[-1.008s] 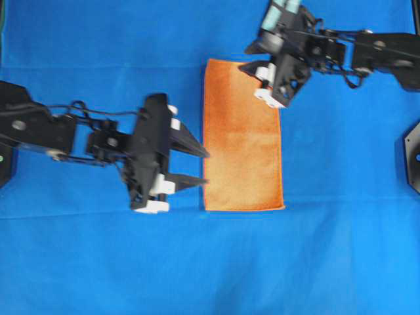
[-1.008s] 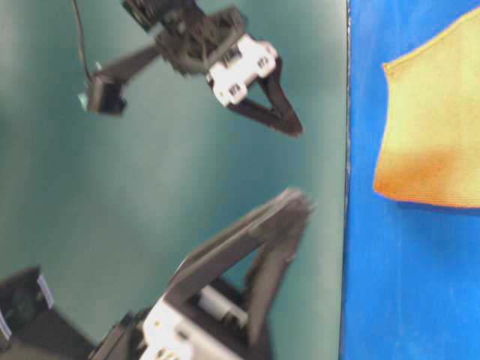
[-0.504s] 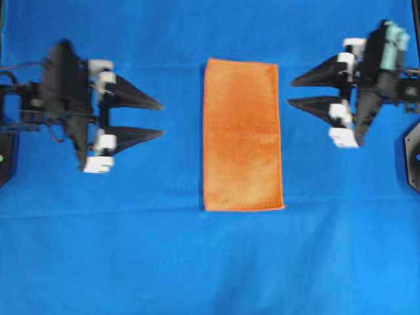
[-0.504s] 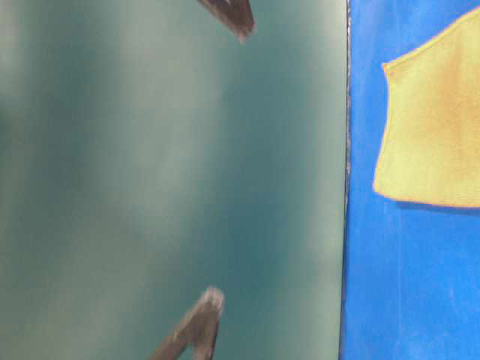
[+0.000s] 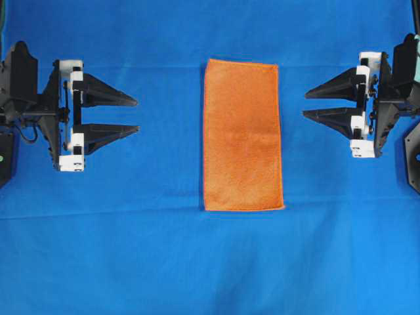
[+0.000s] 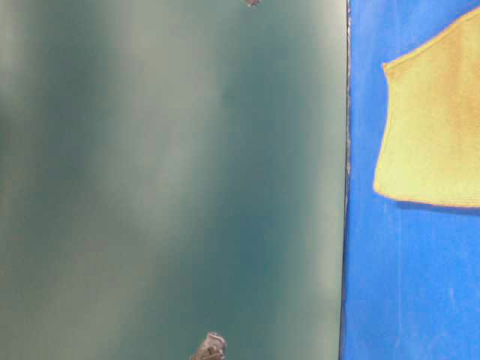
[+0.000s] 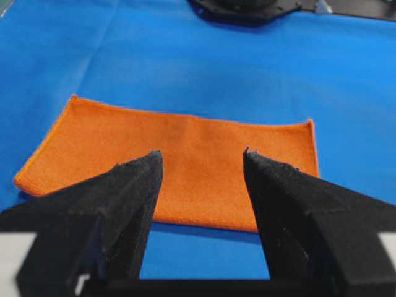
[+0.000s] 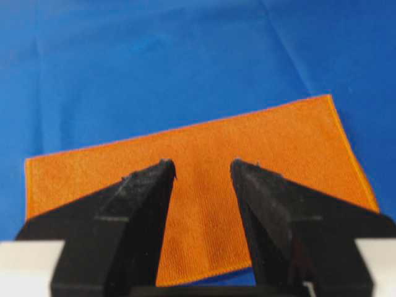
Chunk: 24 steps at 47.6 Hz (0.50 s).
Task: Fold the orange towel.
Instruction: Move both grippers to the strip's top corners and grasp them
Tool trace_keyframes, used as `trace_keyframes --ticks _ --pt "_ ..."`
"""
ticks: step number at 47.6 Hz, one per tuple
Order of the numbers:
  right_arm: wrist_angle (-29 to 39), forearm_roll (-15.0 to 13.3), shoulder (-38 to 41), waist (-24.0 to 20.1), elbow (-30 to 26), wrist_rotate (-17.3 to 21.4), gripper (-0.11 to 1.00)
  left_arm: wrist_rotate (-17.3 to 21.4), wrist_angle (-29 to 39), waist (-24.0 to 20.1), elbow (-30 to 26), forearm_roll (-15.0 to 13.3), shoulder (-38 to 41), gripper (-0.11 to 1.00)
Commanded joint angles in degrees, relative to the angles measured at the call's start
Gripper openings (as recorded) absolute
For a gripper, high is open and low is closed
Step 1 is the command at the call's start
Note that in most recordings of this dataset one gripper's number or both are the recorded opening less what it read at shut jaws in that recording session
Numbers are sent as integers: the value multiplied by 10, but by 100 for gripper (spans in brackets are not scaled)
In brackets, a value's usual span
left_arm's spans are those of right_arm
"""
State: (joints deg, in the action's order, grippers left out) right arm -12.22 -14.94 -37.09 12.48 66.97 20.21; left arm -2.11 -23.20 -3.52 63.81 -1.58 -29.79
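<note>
The orange towel [image 5: 242,135] lies flat on the blue cloth as a tall narrow rectangle at the table's middle. It also shows in the left wrist view [image 7: 185,148], the right wrist view [image 8: 204,167] and the table-level view [image 6: 431,127]. My left gripper [image 5: 136,115] hovers well to the towel's left, open and empty, its tips pointing at the towel. My right gripper [image 5: 306,105] hovers to the towel's right, open and empty, also pointing at it. Neither touches the towel.
A large blue cloth [image 5: 210,262] covers the whole table. A black arm base [image 5: 410,157] sits at the right edge, another [image 5: 5,164] at the left edge. In the left wrist view the far black base [image 7: 247,9] lies beyond the towel.
Both arms have drawn back from the towel to the table's sides, left arm leftward, right arm rightward. The towel stays flat in the same folded shape.
</note>
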Motion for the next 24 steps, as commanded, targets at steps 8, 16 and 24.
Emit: trace_keyframes --ticks 8,16,24 --pt "-8 2 3 13 -16 -1 50 -1 -17 -9 -23 0 18 48" --pt "-5 1 24 65 -36 -3 51 0 -25 -34 -70 0 83 52" --pt "-4 -1 79 135 -52 -6 54 0 -23 -77 -135 -1 170 71"
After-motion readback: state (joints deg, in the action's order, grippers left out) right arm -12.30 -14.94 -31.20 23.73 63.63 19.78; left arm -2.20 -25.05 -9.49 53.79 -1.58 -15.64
